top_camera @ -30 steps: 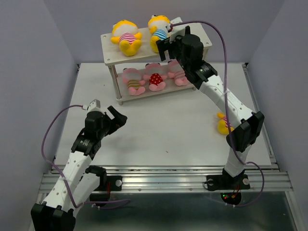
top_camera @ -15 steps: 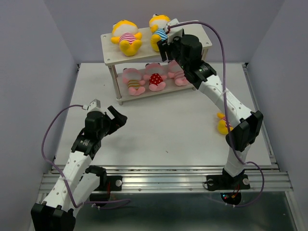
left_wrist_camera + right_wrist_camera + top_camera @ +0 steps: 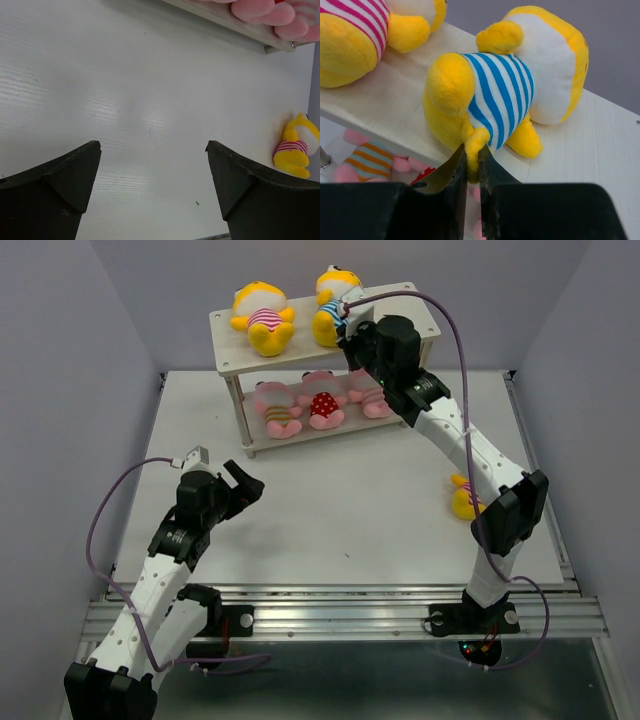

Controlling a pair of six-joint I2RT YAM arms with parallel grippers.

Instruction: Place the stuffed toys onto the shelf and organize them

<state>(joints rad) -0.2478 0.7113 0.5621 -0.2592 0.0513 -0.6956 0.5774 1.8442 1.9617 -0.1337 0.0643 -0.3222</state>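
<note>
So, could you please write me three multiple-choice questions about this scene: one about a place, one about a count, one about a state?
1. Where on the table lies the loose yellow toy?
A. left edge
B. right side
C. centre

2. How many pink toys lie on the lower board of the shelf?
A. one
B. three
C. five

3. The jaws of the right gripper are:
A. wide open
B. shut on the blue-striped toy
C. shut on nothing

Answers: B, it lies near the right edge; B, three pink bodies lie side by side; B, the wrist view shows them pinching its yellow limb.
</note>
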